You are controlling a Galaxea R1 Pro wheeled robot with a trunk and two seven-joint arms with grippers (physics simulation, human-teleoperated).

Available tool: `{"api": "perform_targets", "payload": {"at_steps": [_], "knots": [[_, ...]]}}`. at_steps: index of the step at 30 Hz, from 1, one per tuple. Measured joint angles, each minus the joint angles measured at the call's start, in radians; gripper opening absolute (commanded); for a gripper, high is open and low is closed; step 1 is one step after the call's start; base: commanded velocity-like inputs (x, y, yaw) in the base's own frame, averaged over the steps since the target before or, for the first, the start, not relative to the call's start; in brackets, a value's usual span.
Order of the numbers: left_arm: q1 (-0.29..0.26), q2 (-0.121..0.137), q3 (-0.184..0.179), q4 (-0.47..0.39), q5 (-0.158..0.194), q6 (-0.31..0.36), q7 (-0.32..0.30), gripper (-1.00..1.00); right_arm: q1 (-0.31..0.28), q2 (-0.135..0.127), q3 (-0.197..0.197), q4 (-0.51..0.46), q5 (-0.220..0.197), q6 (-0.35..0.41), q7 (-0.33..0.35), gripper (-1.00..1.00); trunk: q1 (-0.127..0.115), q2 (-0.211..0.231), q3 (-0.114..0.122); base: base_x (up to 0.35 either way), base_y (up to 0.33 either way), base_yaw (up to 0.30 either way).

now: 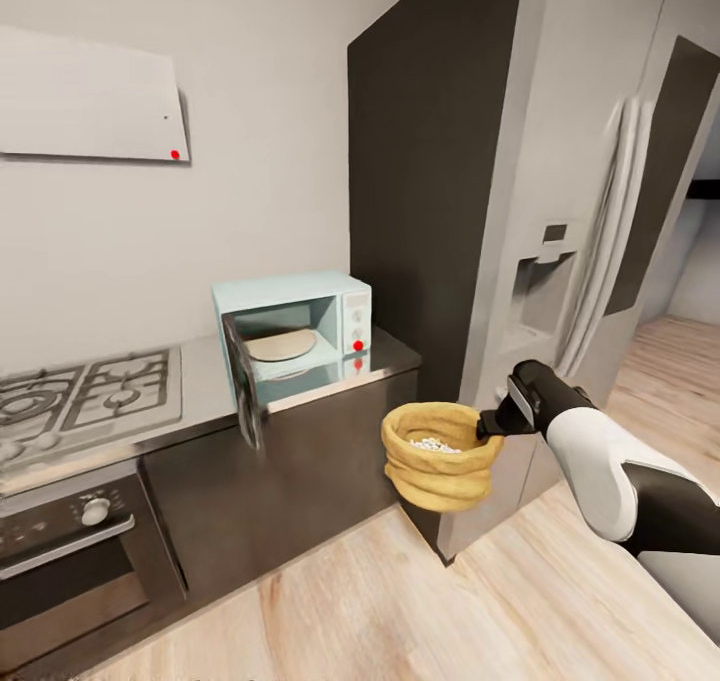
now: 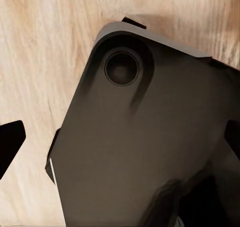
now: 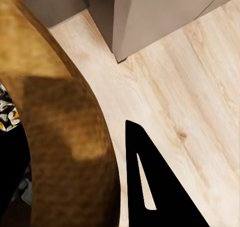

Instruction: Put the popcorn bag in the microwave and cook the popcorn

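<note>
Popcorn bag [image 1: 437,455], a squat tan burlap sack with a thick rolled rim, hangs in the air below and right of the pale blue boxy microwave [image 1: 300,333], out past the grey steel countertop [image 1: 205,381]; the right gripper [image 1: 492,424] pinches its rim, likely so it stays upright and keeps the white popcorn [image 1: 435,445] inside; the microwave's door stands open, its turntable bare; the left claw is open and empty.

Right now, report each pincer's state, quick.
Left pincer: open, dark fingertips apart at the view's edges, holding nothing.
Right pincer: shut on the rolled rim of the tan-orange burlap popcorn bag.
</note>
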Motion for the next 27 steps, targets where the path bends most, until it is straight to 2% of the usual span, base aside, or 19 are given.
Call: {"api": "perform_targets", "payload": {"at_steps": [7, 19, 27], "knots": [[0.000, -0.002, 0.000, 0.000, -0.001, -0.002, 0.000, 1.00, 0.000, 0.007, 0.000, 0.001, -0.001, -0.001, 0.002, -1.00, 0.000, 0.000, -0.007, 0.009, -0.023, 0.224], [0.000, -0.001, 0.001, 0.000, 0.000, -0.003, 0.000, 1.00, 0.000, 0.007, -0.001, 0.004, -0.002, -0.003, 0.001, -1.00, 0.000, 0.000, -0.008, 0.000, -0.263, 0.002], [0.000, -0.001, 0.001, 0.000, 0.000, -0.003, 0.000, 1.00, 0.000, 0.012, 0.001, 0.004, -0.001, -0.009, 0.002, -1.00, 0.000, 0.000, -0.008, 0.000, -0.037, 0.019]]}}
